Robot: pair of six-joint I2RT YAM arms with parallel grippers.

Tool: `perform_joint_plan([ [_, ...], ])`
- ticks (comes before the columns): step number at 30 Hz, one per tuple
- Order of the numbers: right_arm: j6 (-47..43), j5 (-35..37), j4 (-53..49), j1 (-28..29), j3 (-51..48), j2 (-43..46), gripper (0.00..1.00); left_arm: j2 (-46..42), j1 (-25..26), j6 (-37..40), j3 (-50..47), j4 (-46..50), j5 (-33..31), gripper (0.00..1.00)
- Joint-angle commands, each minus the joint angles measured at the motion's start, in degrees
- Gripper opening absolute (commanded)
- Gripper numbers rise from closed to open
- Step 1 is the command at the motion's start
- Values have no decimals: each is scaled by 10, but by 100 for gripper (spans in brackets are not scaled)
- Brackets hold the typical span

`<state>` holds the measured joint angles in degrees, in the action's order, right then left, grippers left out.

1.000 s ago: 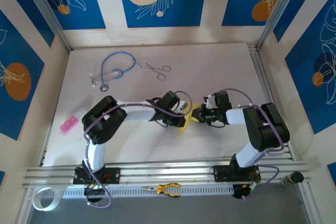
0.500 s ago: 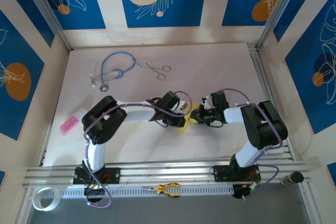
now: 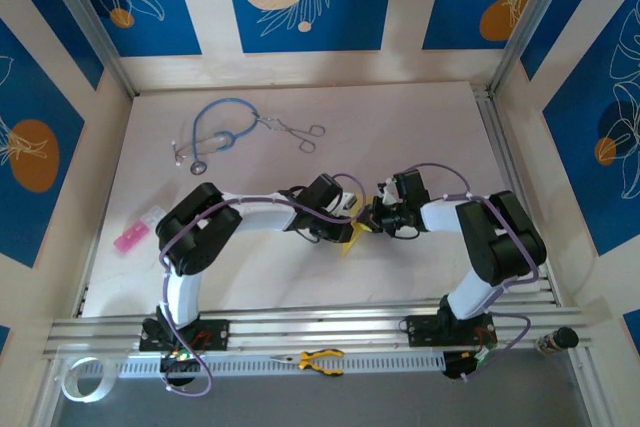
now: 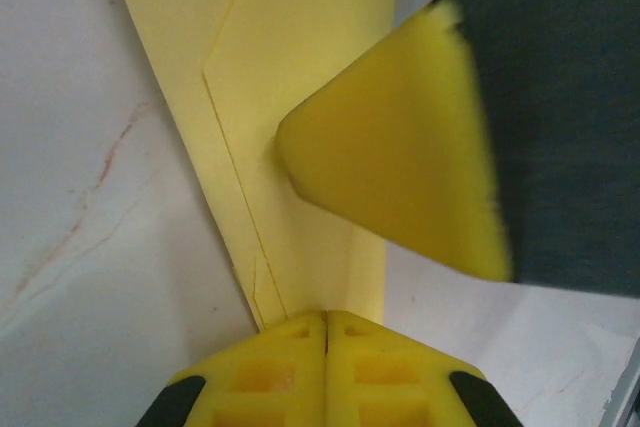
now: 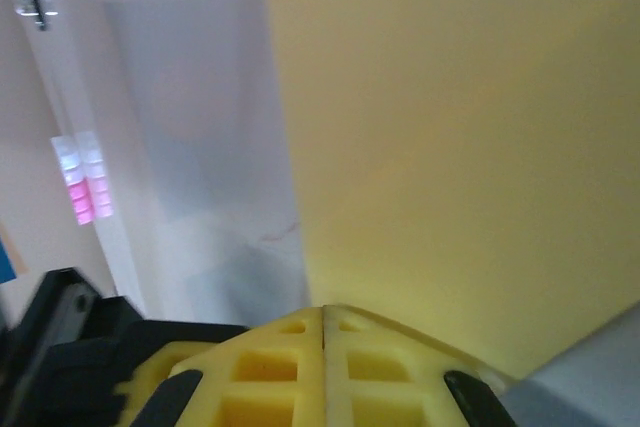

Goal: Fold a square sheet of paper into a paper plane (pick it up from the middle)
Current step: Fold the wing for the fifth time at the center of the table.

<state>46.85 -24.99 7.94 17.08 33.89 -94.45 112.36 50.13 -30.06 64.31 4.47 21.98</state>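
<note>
Your left gripper [image 4: 326,322] is sitting jaws-closed on the folded yellow paper [image 4: 300,67], your right gripper [image 5: 323,315], likewise closed, is holding it too

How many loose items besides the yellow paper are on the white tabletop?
3: blue stethoscope far left, metal forceps just right of it, small pink object at the left edge. The arms may hide more.

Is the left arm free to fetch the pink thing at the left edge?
Likely not yet: the left gripper is shut on the yellow paper. Otherwise the way to the pink thing looks open.
</note>
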Motion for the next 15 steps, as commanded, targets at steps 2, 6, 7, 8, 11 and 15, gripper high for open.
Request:
perform_joint_plan([
  [2, 6, 42, -14, 6, -20, -22, 0, 11, 15, -2, -22, 95, -12, 0],
  [6, 2, 52, -15, 6, -28, -28, 0, -3, 14, -7, -14, 97, -11, 0],
  [7, 2, 55, -17, 6, -28, -27, 0, -8, 13, -9, -11, 99, -12, 0],
  [8, 1, 57, -20, 6, -28, -25, 0, -13, 14, -11, -9, 99, -14, 2],
  [11, -1, 61, -27, 6, -24, -24, 0, -34, 14, -18, 0, 102, -20, 4],
  [15, -1, 57, -30, 6, -21, -26, 0, -60, 14, -22, 18, 117, -37, 9],
])
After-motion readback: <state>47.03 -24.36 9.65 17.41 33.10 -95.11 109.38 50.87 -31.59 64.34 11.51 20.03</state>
